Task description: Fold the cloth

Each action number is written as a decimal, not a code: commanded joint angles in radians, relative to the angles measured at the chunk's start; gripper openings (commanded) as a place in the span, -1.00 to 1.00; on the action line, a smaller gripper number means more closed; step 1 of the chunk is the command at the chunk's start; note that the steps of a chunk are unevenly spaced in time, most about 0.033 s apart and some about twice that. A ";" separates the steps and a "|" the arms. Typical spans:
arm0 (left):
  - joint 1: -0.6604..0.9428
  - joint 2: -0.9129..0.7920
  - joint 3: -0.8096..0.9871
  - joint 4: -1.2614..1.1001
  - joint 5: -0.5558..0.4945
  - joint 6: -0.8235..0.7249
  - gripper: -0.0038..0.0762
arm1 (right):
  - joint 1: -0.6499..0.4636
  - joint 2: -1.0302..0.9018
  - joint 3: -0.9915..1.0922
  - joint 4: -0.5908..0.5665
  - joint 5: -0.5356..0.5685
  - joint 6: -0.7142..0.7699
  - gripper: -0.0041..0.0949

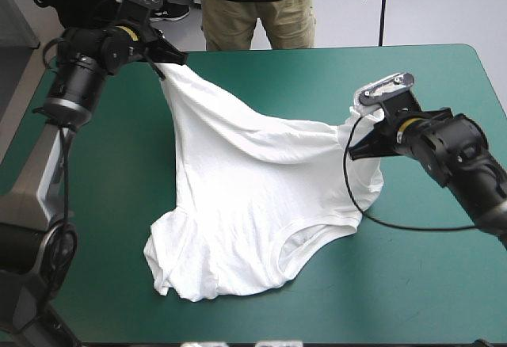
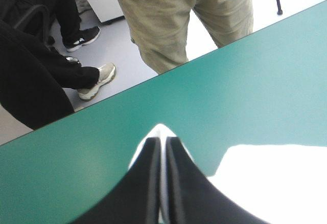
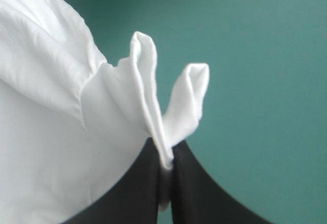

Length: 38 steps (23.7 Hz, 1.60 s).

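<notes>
The left pincer (image 1: 168,60) and right pincer (image 1: 354,149) each pinch the T-shirt (image 1: 253,196), stretched between them, its collar end resting on the teal-green worktop (image 1: 428,284).

Bare teal-green cover (image 1: 428,284) around T-shirt (image 1: 253,204)

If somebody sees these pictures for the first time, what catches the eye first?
The white T-shirt hangs stretched between both arms over the teal-green table, its lower part resting crumpled on it. The left gripper pinches it near the far left corner, raised; the right gripper is shut on bunched fabric toward the right side.
</notes>
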 commanded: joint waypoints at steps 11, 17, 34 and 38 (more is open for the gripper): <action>-0.003 0.206 -0.030 -0.132 -0.299 -0.017 -0.94 | -0.282 0.425 -0.247 0.328 -0.239 -0.241 -0.94; -0.003 0.204 -0.030 -0.132 -0.253 -0.015 -0.28 | -0.299 0.508 -0.353 0.461 -0.098 -0.334 -0.27; -0.204 -0.258 0.129 -0.118 0.515 -0.024 0.16 | -0.308 0.027 -0.368 0.508 0.164 -0.396 0.01; -0.245 -0.457 0.469 -0.095 0.515 -0.154 0.14 | -0.308 -0.138 -0.207 0.522 0.184 -0.371 -0.02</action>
